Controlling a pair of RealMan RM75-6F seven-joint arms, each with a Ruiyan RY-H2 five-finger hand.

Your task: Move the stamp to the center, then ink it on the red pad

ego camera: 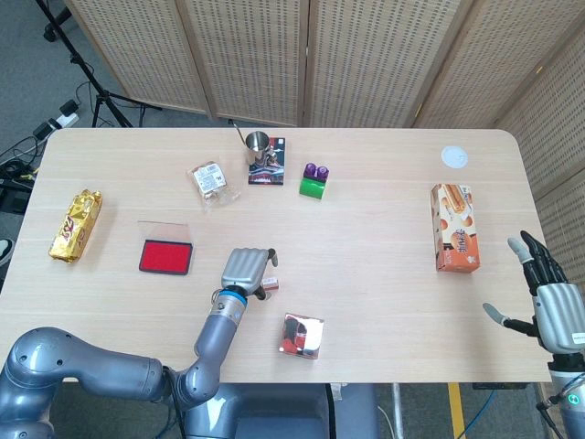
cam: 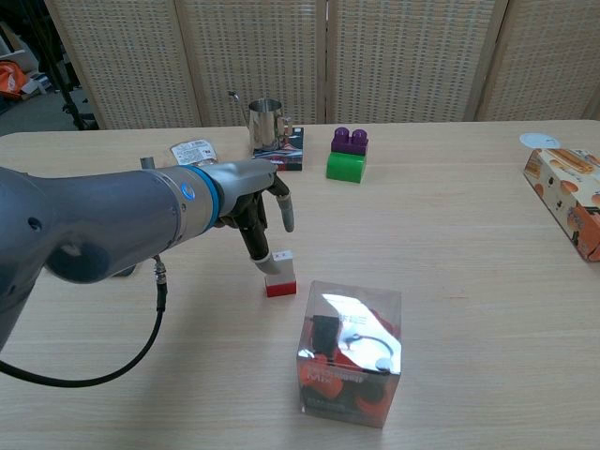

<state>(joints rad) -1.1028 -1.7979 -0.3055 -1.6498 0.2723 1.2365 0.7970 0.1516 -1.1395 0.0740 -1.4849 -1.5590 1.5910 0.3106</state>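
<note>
The stamp (cam: 279,275), a small white block with a red base, stands upright near the table's middle, just left of a clear cube box. It also shows in the head view as the stamp (ego camera: 271,284), partly covered by my left hand (ego camera: 249,269). My left hand (cam: 251,201) hangs over the stamp's left side with its fingers apart. The thumb tip touches the stamp's upper left edge, and the index finger stays lifted clear of it. The red pad (ego camera: 165,257) lies to the left, hidden by my forearm in the chest view. My right hand (ego camera: 554,307) is off the table's right edge, fingers spread and empty.
A clear cube box (cam: 349,352) sits just in front of and right of the stamp. At the back are a metal cup (ego camera: 258,146), a green and purple block (ego camera: 315,181) and a snack packet (ego camera: 210,178). A gold bag (ego camera: 76,224) lies far left, an orange box (ego camera: 455,227) right.
</note>
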